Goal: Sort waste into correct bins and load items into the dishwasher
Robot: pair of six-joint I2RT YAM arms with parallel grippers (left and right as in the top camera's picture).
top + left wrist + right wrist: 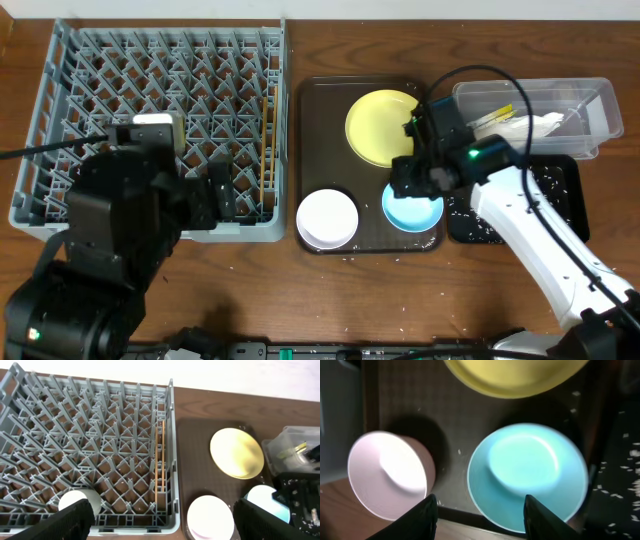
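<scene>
The grey dish rack (60, 120) holds two wooden chopsticks (266, 140) along its right wall and a small white cup (75, 500) near its front. My left gripper (162, 520) is open and empty above the rack's front right corner. The brown tray carries the pale-yellow plate (382, 125), the cream-white bowl (327, 218) and the light-blue bowl (412, 212). My right gripper (480, 515) is open and empty, just above the left rim of the light-blue bowl (527, 475). The cream-white bowl (387, 472) is to its left.
The dark brown serving tray (320, 130) lies between the rack and the bins. The clear tub (595, 100) at the back right holds the white napkin (535, 125) and the yellow-green sachet (497, 116). The black tray (565, 205) holds rice scraps (470, 215).
</scene>
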